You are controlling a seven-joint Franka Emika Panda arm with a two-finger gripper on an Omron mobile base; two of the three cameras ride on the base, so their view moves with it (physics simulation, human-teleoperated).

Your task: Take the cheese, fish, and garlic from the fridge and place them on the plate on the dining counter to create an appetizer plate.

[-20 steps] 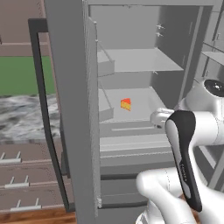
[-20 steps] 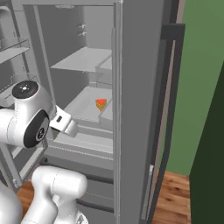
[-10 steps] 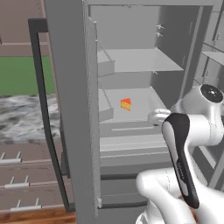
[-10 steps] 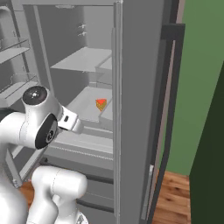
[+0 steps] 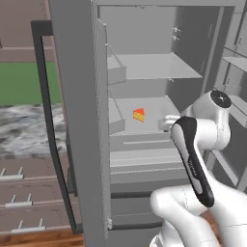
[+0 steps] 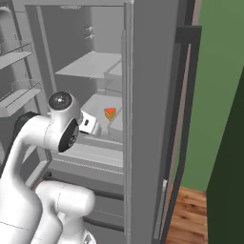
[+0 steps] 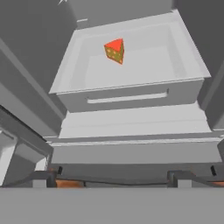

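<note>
Orange-yellow cheese with red top face, lying in the shallow grey drawer of the open fridge, toward that drawer's back edge and a little left of its middle in the hand view. Seen too as a small wedge in the left base view and the right base view, alone on that level. Gripper spread to full width, holding nothing, poised outside the drawer's front wall and above the lower drawer fronts. Fingertips at the bottom edge of the hand view, well apart from the cheese, with the front wall and the bare drawer floor between. Wedge roughly centred between the two fingers, far ahead of them.
</note>
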